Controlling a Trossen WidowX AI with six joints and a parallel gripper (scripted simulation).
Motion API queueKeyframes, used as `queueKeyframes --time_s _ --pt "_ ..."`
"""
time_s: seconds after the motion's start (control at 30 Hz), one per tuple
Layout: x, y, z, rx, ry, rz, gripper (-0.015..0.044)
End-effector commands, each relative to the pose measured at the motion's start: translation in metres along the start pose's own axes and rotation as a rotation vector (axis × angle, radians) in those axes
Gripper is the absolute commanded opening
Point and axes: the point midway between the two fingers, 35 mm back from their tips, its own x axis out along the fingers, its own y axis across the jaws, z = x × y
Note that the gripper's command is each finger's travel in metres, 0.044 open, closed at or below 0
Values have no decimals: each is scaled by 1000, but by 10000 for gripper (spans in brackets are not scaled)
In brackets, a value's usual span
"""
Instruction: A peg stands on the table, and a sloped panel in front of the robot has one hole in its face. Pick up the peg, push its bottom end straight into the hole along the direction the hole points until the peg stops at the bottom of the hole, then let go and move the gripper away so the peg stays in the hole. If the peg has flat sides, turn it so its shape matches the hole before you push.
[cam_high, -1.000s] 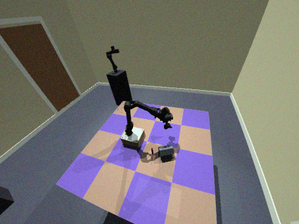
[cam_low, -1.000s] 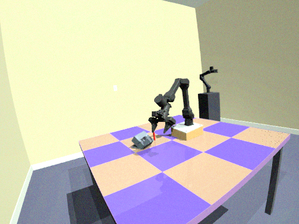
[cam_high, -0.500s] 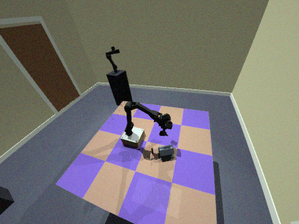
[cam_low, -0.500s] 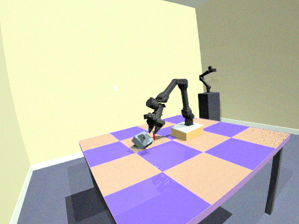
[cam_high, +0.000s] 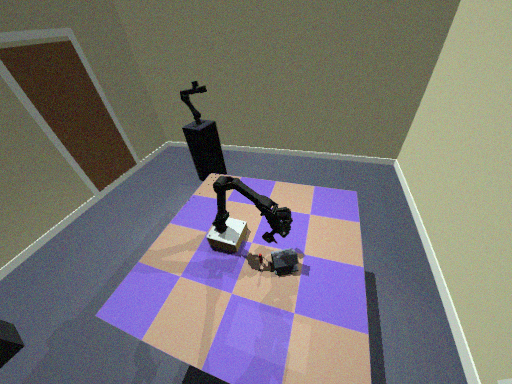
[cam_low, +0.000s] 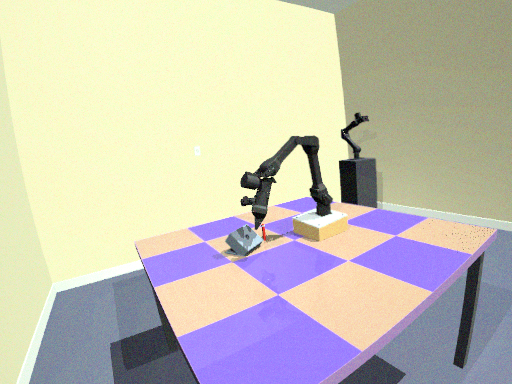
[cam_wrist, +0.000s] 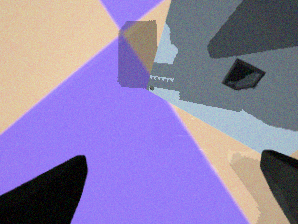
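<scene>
We see the arm reaching out from its tan base block and bending down over the checkered desk, with the end effector pointing downward just above the desk surface. Its jaws stand spread nearly as wide as they go, and nothing sits between them; in the wrist view the 2 dark fingertips frame the lower corners with only purple and tan squares between.

The peg is a small red piece standing upright on the desk, just beside the end effector tip and between the base block and the sloped panel. From the top view we see the peg just to the left of the panel, near it but apart. We cannot tell the peg's cross-section at this size.

The panel is a grey wedge resting on a tan square. In the wrist view its face fills the upper right, and 1 dark hole shows in it, partly under a shadow. The peg itself is not visible in the wrist view.
</scene>
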Motion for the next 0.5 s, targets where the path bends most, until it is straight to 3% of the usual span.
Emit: queueKeyframes --time_s 0.0,0.47 --pt "-1 -16 3 103 24 -32 440" --pt "-6 -84 3 496 107 -176 440"
